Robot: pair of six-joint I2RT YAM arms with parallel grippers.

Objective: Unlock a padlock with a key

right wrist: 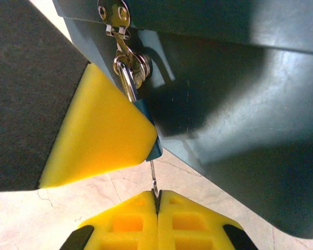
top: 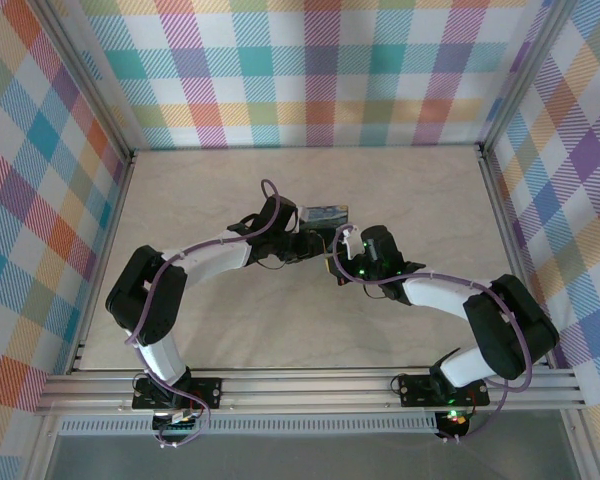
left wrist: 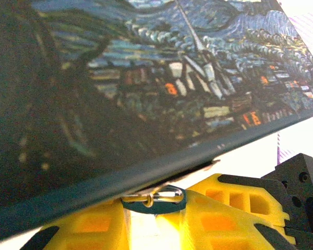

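The tiny padlock [left wrist: 155, 202] hangs from the hasp [right wrist: 115, 14] on the front of the dark-blue painted box [top: 324, 213]. Its silvery shackle [right wrist: 127, 82] passes through the hasp ring. My left gripper [left wrist: 154, 209] is shut on the lock's blue body, and one of its yellow fingers [right wrist: 101, 130] covers most of the lock in the right wrist view, leaving a blue corner [right wrist: 156, 149] showing. Just below it, my right gripper [right wrist: 157, 197] is shut on the thin silvery key [right wrist: 153, 179]. The key's blade points up into the underside of the lock.
The box's painted lid [left wrist: 161, 73] looms right above the left fingers. The box's dark side wall [right wrist: 235, 104] stands close on the right of the lock. Both arms meet mid-table [top: 230, 340], with plaid walls on three sides.
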